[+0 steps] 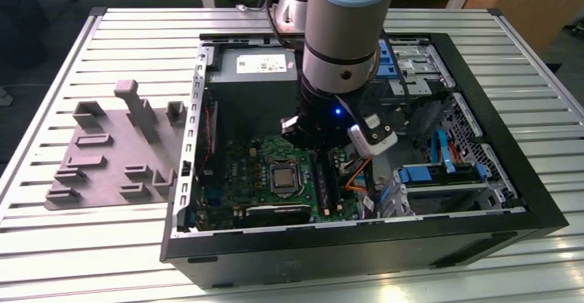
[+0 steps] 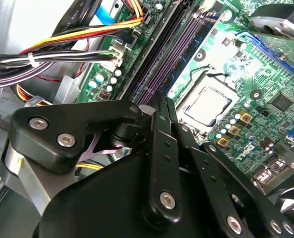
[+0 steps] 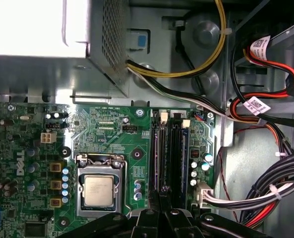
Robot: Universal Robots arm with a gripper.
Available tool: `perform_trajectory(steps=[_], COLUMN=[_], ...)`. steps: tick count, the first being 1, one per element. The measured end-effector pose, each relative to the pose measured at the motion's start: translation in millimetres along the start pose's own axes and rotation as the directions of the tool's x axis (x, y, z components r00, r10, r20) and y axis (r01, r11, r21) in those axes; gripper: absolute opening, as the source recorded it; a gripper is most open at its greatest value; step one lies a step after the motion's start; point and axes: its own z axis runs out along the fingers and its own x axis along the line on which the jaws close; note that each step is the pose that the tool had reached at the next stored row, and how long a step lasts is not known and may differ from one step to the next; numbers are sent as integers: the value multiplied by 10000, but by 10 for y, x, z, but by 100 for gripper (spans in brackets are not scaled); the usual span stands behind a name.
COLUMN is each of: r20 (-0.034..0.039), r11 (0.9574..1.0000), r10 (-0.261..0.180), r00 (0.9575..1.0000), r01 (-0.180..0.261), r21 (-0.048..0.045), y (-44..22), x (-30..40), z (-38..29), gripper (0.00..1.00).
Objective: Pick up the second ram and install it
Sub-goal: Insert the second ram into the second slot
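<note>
My gripper (image 3: 159, 194) is deep inside the open computer case (image 1: 365, 248), right over the long black slots beside the processor (image 3: 98, 191). Its fingers (image 2: 159, 114) are pressed together. The second ram (image 3: 159, 158) shows edge-on as a thin dark strip running from the fingertips along one slot, seated between the slot walls with a white latch at its far end. In the second wrist view the same strip (image 2: 179, 54) runs away from my gripper (image 2: 159, 99). In the exterior view the arm's wrist hides the gripper (image 1: 315, 147) above the green motherboard (image 1: 237, 173).
Another blue-edged strip (image 3: 183, 158) stands in a neighbouring slot. Bundled cables (image 3: 266, 188) crowd the side next to the slots. The grey power-supply box (image 1: 260, 63) sits at the case's far end. A grey holder block (image 1: 119, 152) lies outside, on the exterior view's left.
</note>
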Motion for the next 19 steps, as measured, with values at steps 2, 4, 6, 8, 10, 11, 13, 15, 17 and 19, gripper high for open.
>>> perform_trajectory(steps=[2,4,6,8,10,11,13,15,17,19], r20=[0,0,0,1,0,1,1,1,1,1], r11=[10000,10000,10000,10000,10000,10000,10000,10000,10000,10000], r10=[-8,-13,-18,-22,-27,-28,-31,-31,-31,-31], r00=[10000,10000,10000,10000,10000,10000,10000,10000,10000,10000], r01=[8,13,18,22,27,28,31,31,31,31], r21=[0,0,0,-2,-3,-4,-5,-4,-5,-10], y=[0,0,0,0,0,1,1,0,0,1], x=[-5,-9,-13,-15,-16,-17,-23,-29,-32,-32], z=[3,6,8,10,11,12,13,14,15,19], gripper=[11,11,11,11,11,11,11,11,11,11])
